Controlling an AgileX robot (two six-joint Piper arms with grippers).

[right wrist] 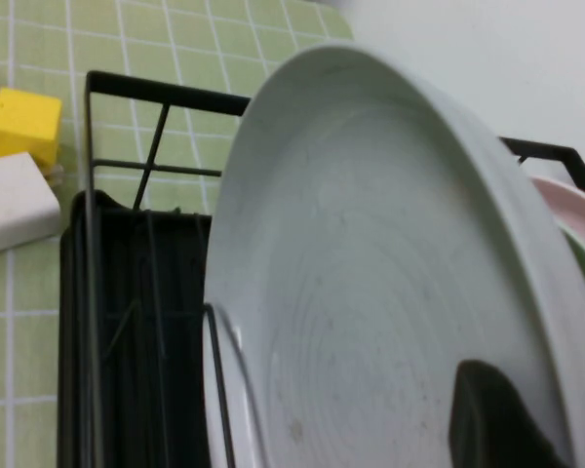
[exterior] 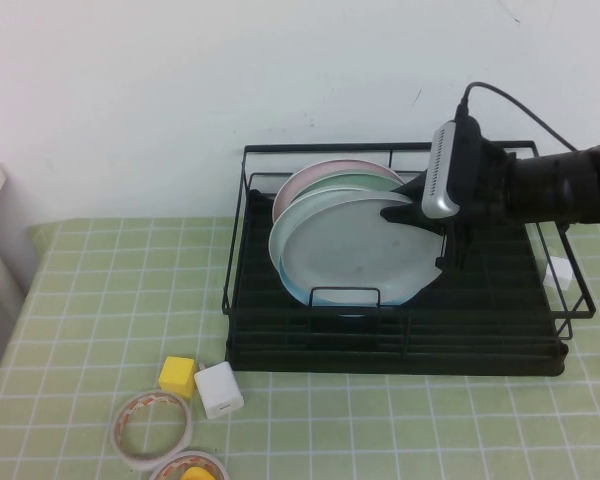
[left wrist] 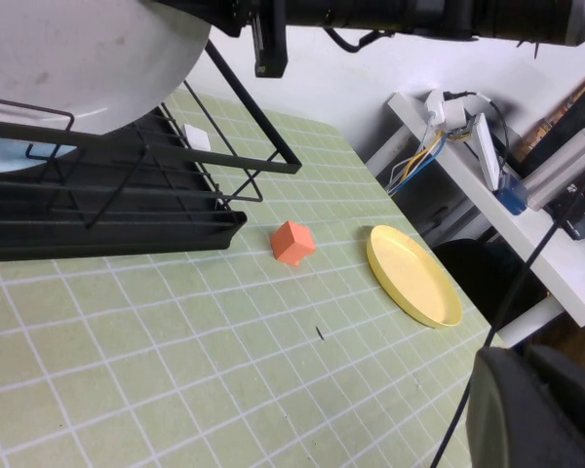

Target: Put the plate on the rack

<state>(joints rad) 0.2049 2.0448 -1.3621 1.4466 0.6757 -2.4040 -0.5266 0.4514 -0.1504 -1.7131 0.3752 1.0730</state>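
The pale grey plate (exterior: 350, 250) stands tilted on edge at the front of a row of plates in the black wire rack (exterior: 400, 345), behind the small front wire loop. My right gripper (exterior: 408, 207) is shut on the plate's upper right rim. In the right wrist view one dark finger (right wrist: 492, 419) lies on the plate's face (right wrist: 370, 292), with the rack (right wrist: 127, 292) below it. My left gripper (left wrist: 536, 409) shows only as a dark shape in its own view, far from the rack (left wrist: 107, 205) and the plate (left wrist: 78, 58).
A pink plate (exterior: 310, 180) and a mint-green plate (exterior: 332, 190) stand behind the grey one. A yellow cube (exterior: 177, 375), a white block (exterior: 219, 390) and tape rolls (exterior: 152, 425) lie front left. An orange cube (left wrist: 292, 243) and a yellow plate (left wrist: 412, 274) lie right of the rack.
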